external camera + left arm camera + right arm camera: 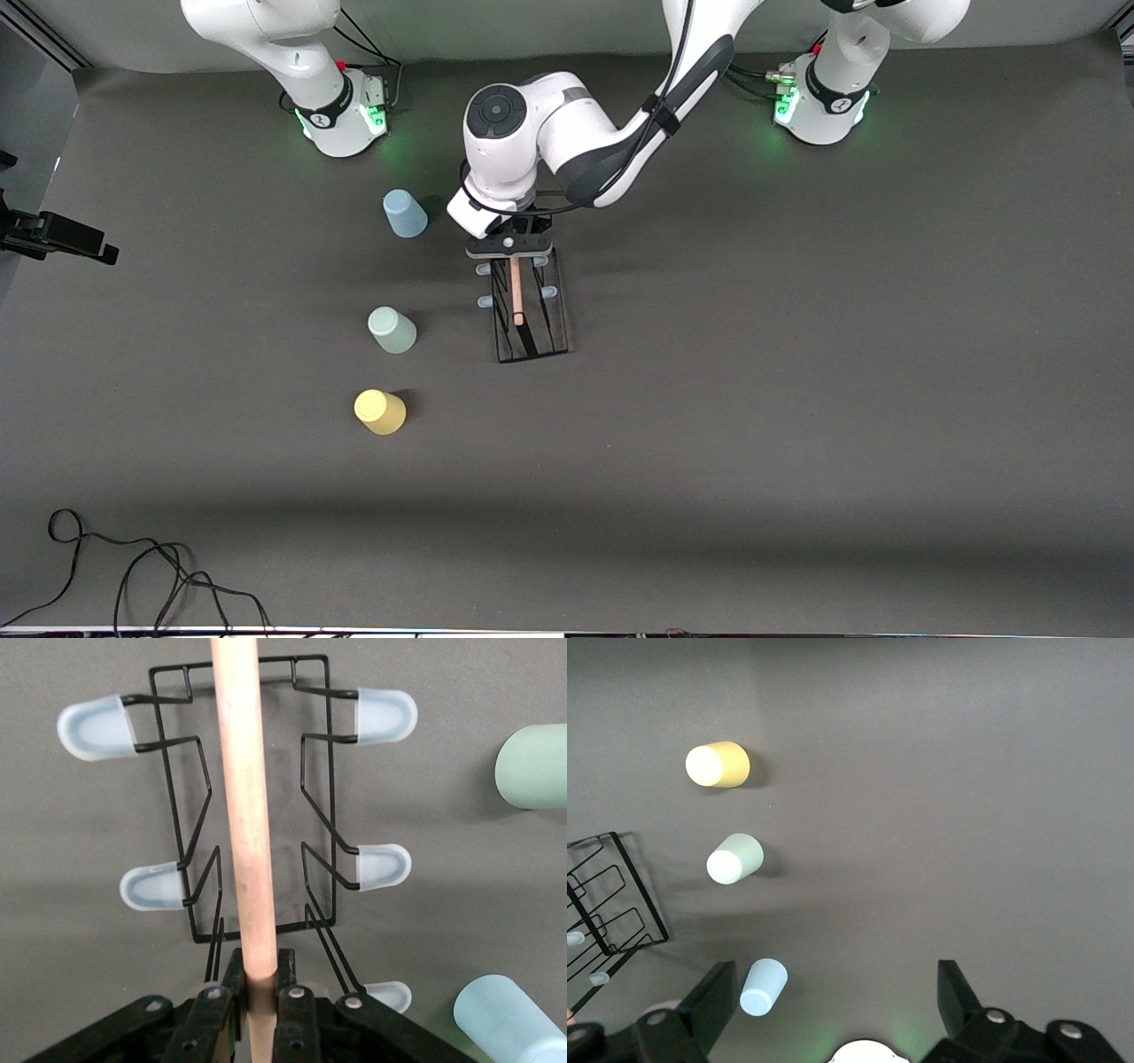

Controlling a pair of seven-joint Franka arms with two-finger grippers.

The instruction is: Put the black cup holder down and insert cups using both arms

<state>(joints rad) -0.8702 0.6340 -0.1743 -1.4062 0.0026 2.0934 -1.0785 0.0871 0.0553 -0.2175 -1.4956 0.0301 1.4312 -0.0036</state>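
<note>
The thin black wire cup holder, with a rectangular base and six translucent-tipped pegs, stands on the dark grey bench just above centre in the front view. It should be judged light and fairly stiff, though the wire may flex and the rack can swing. The correct hold is its light wooden rod handle. The left gripper is closed firmly on the end of this rod. The rod is smooth, so slip is possible.

Three small tapered plastic cups lie mouth-down in a column at centre left of the front view: light blue, pale green, yellow. Expect them to be light, thin-walled and easily tipped. Grasp across the side wall.

The right gripper hangs fully spread and empty over the bench near the light blue cup; this arm waits.

No readable writing or brand is visible.
</note>
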